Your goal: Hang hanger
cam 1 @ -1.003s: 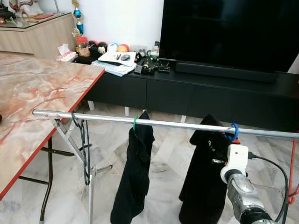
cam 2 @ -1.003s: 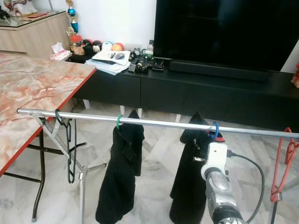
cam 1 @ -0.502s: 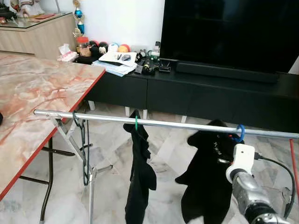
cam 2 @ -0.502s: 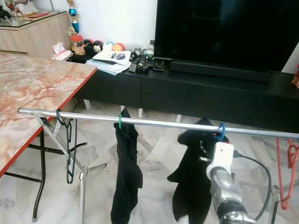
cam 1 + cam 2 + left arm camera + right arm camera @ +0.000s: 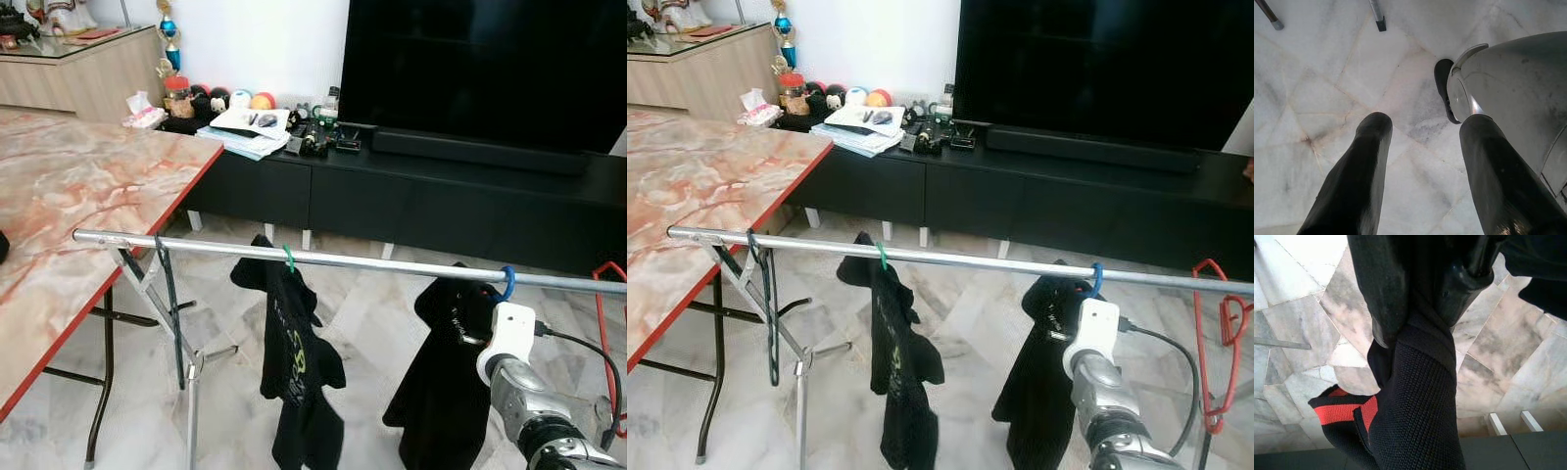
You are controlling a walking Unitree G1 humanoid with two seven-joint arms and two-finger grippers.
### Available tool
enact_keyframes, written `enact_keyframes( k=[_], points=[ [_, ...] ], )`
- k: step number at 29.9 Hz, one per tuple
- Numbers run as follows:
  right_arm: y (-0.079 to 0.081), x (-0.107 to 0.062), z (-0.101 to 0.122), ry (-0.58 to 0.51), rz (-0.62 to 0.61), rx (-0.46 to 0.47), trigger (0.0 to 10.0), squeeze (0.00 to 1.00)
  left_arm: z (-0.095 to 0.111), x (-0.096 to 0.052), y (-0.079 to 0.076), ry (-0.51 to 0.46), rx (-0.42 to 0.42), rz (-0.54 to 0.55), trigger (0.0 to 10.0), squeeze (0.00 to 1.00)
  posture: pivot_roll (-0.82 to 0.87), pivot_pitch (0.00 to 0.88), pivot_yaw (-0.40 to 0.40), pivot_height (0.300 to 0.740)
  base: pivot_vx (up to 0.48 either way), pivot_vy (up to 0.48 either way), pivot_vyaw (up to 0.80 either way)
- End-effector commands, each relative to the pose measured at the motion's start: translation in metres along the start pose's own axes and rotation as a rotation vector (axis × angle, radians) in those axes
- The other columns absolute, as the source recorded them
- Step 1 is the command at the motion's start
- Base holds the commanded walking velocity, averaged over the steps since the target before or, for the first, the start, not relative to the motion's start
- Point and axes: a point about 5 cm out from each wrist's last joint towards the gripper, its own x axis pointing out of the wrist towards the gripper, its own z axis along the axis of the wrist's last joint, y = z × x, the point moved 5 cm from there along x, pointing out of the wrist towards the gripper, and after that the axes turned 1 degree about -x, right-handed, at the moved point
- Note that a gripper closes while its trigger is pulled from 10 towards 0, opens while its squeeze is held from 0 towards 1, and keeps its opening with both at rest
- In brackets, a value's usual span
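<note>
**A:** How do the jaws stand?

**B:** The right gripper (image 5: pixel 1420 318) has its two black fingers pinched close on the dark knit cloth of a black garment (image 5: pixel 441 382), the one with a red band at its collar. That garment hangs from the blue hanger (image 5: pixel 506 282), whose hook sits over the silver rail (image 5: pixel 392 265) just above the right arm's white wrist. The left gripper (image 5: pixel 1422 161) hangs low over the marble floor (image 5: pixel 1327 73), fingers spread apart with nothing between them, beside the robot's own grey foot.

**A:** Count the hangers for me.

**B:** Four on the rail. From the robot's left: a dark bare hanger (image 5: pixel 168 304) near the rail's end, a green hanger (image 5: pixel 288 258) carrying a second black shirt (image 5: pixel 299 367) with a pale print, the blue one, and a red hanger (image 5: pixel 1213 343) at the far right, bare. So two garments, two bare hangers.

**A:** Anything holding things beyond the rail?

**B:** The low black TV cabinet (image 5: pixel 411 196) carries a stack of papers (image 5: pixel 245 132), some small balls (image 5: pixel 235 98) and gadgets, under the dark television (image 5: pixel 480 69). A marble-topped table (image 5: pixel 69 196) stands at the left.
</note>
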Motion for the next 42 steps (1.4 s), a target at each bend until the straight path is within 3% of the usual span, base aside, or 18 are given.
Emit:
enact_keyframes(
  k=[1, 14, 29, 33, 37, 42],
  points=[
    [-0.006, -0.002, -0.021, 0.063, -0.011, 0.002, 0.0, 0.0, -0.007, -0.001, -0.001, 0.029, 0.003, -0.008, 10.0, 0.0, 0.15, 0.0, -0.028, 0.74, 0.0, 0.0, 0.0],
    [0.001, -0.004, -0.027, 0.059, 0.024, -0.01, 0.0, 0.0, -0.008, -0.001, -0.002, 0.035, 0.01, -0.016, 10.0, 0.0, 0.13, 0.0, -0.031, 0.74, 0.0, 0.0, 0.0],
    [0.026, -0.008, 0.004, -0.031, 0.113, 0.014, 0.0, 0.0, -0.008, -0.001, -0.004, 0.036, 0.0, -0.014, 10.0, 0.0, 0.12, 0.0, -0.042, 0.74, 0.0, 0.0, 0.0],
    [0.019, -0.012, 0.004, -0.065, 0.086, 0.028, 0.0, 0.0, -0.008, -0.001, -0.004, 0.037, -0.002, -0.013, 10.0, 0.0, 0.12, 0.0, -0.043, 0.74, 0.0, 0.0, 0.0],
    [0.009, -0.019, 0.03, -0.248, 0.048, 0.091, 0.0, 0.0, -0.008, 0.0, -0.004, 0.036, 0.001, -0.014, 10.0, 0.0, 0.11, 0.0, -0.04, 0.74, 0.0, 0.0, 0.0],
    [0.008, -0.019, 0.02, -0.209, 0.034, 0.062, 0.0, 0.0, -0.008, -0.001, -0.004, 0.035, 0.002, -0.016, 10.0, 0.0, 0.12, 0.0, -0.041, 0.74, 0.0, 0.0, 0.0]
  ],
)
